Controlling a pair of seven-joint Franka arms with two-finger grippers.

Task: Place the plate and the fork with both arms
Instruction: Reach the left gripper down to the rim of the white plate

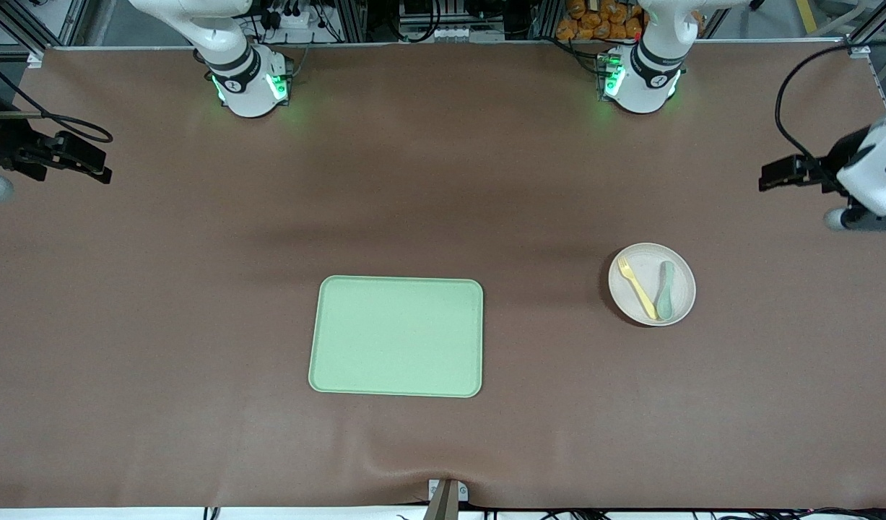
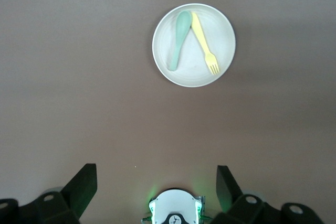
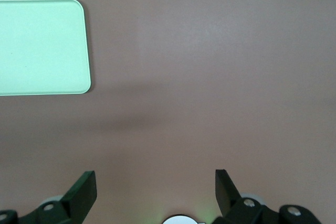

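Observation:
The off-white round plate (image 1: pixel 684 285) lies on the brown table toward the left arm's end. On it lie the pale-yellow fork (image 1: pixel 636 287) and a grey-green spoon (image 1: pixel 665 290), side by side. The left wrist view shows the plate (image 2: pixel 220 35), fork (image 2: pixel 203 43) and spoon (image 2: pixel 177 40) from above. My left gripper (image 1: pixel 775 175) hangs open and empty over bare table at the left arm's end, its jaws wide apart (image 2: pixel 155 177). My right gripper (image 1: pixel 89 162) hangs open and empty over bare table at the right arm's end (image 3: pixel 155 178).
A light-green rectangular tray (image 1: pixel 397 336) lies mid-table, slightly nearer the front camera than the plate; its corner shows in the right wrist view (image 3: pixel 42 45). Both arm bases (image 1: pixel 251 83) stand along the table's edge away from the camera.

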